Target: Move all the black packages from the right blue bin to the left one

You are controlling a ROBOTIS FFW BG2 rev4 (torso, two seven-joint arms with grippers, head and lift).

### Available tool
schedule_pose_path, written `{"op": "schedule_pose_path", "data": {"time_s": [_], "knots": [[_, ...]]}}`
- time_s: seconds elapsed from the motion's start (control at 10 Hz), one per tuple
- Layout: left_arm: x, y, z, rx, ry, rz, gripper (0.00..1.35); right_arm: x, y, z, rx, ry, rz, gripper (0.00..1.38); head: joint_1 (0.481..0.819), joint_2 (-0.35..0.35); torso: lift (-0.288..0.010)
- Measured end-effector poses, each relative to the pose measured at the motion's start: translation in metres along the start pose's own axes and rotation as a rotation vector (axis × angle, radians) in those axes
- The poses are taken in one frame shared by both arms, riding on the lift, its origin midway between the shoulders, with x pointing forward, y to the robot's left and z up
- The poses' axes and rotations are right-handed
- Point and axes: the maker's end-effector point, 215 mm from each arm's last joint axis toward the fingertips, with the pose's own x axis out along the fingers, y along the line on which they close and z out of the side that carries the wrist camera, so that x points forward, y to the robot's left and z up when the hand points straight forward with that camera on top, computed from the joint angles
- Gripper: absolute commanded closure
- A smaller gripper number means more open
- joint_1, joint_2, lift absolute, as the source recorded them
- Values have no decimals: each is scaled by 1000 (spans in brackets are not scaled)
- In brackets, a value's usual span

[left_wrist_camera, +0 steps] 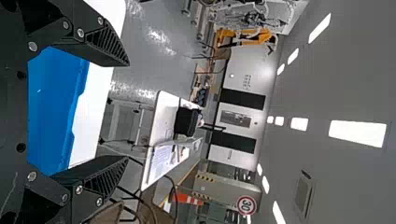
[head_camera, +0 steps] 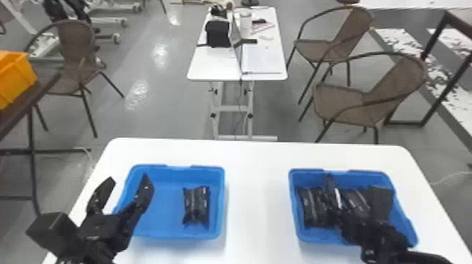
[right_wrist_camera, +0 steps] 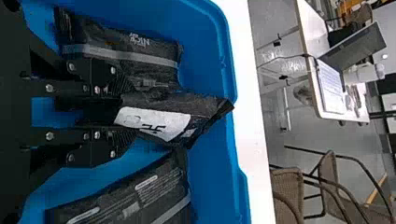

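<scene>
Left bin [head_camera: 159, 200]: one black package [head_camera: 196, 205] being contained. Right bin [head_camera: 398, 212]: gripped package [right_wrist_camera: 205, 112] being clamped by right pincer [right_wrist_camera: 126, 114]; two flanking packages [right_wrist_camera: 121, 53] being listed as outstanding. Left pincer [head_camera: 129, 177] being held spread, empty. Completion being judged partial.

My three views face ahead.
From my head I look forward and down on the surface [head_camera: 256, 210]; my left wrist looks across the room past the left blue bin [head_camera: 168, 231], my right close over the right one [head_camera: 312, 236]. All share the laptop [right_wrist_camera: 355, 49].
</scene>
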Motion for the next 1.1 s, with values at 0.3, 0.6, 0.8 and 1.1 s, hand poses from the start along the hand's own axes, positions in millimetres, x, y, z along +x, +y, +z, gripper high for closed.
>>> {"op": "schedule_pose_path", "data": {"time_s": [0.3, 0.6, 0.8, 1.1], "knots": [[-1, 1, -1, -1, 0, 2, 349, -21, 12, 33, -114, -97, -24, 1277, 695, 23, 0], [3, -4, -2, -19, 6, -9, 348, -61, 53, 88, -326, -211, 19, 1277, 695, 50, 0], [14, -19, -2, -66, 22, -43, 303, -87, 118, 149, -456, -319, 137, 1277, 695, 85, 0], [49, -64, 18, -123, 38, -170, -2, -102, 214, 206, -510, -421, 352, 1277, 695, 135, 0]]}}
